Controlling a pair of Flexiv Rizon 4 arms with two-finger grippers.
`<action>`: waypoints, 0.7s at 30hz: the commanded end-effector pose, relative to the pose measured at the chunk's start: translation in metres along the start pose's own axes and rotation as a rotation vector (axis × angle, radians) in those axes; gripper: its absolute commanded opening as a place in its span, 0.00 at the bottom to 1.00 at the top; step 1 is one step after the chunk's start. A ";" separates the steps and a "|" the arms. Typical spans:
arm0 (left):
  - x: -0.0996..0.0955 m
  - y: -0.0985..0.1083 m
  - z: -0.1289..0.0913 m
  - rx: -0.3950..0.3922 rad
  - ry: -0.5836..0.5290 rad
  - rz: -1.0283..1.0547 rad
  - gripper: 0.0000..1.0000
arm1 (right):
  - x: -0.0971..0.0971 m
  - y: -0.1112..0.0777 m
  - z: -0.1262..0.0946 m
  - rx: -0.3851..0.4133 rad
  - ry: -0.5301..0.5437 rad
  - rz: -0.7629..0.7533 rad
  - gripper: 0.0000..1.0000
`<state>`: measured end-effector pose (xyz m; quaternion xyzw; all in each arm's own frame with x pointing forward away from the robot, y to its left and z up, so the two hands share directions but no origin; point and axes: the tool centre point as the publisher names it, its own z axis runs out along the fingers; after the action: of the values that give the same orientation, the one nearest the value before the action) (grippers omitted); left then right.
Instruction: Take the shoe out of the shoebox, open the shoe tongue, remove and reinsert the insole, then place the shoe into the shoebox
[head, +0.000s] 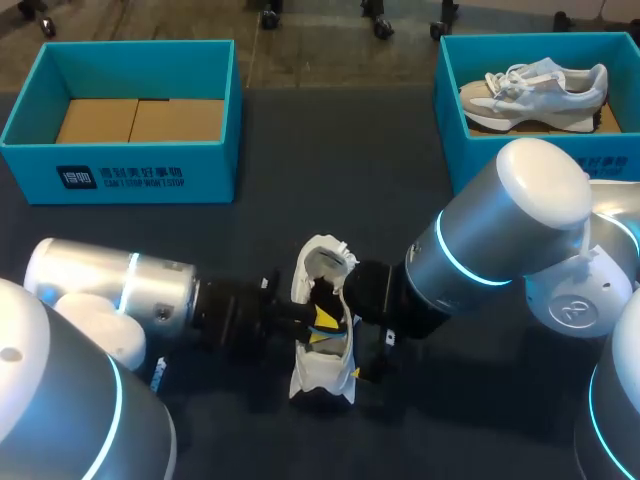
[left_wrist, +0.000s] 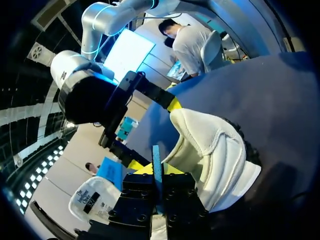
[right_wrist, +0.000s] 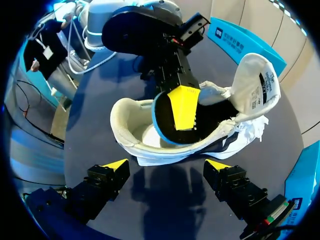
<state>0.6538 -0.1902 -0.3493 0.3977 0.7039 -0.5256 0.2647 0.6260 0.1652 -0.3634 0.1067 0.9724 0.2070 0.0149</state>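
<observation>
Left pincer (left_wrist: 156, 172) seemingly on insole (right_wrist: 161, 117) in shoe (right_wrist: 130, 130); right pincer (right_wrist: 165, 166) wide.

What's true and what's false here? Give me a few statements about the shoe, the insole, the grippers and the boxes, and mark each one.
1. The white shoe lies on the table, outside both boxes. True.
2. The left gripper is shut on the insole. True.
3. The right gripper clamps the shoe's tongue. False: its fingers stand open, just short of the shoe.
4. Neither box holds a shoe. False: the shoebox at right holds a second shoe.
</observation>
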 end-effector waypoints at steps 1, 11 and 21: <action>-0.002 0.003 0.006 0.020 0.004 -0.015 0.00 | 0.001 0.000 0.002 -0.002 -0.001 0.000 1.00; -0.011 -0.019 -0.015 0.043 0.034 -0.050 0.46 | 0.001 0.000 0.002 -0.002 -0.001 0.000 1.00; -0.013 -0.031 -0.018 0.028 0.118 -0.080 0.28 | 0.001 0.000 0.002 -0.002 -0.001 0.000 1.00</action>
<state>0.6374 -0.1815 -0.3216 0.3978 0.7193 -0.5316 0.2044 0.6260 0.1652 -0.3634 0.1067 0.9724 0.2070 0.0149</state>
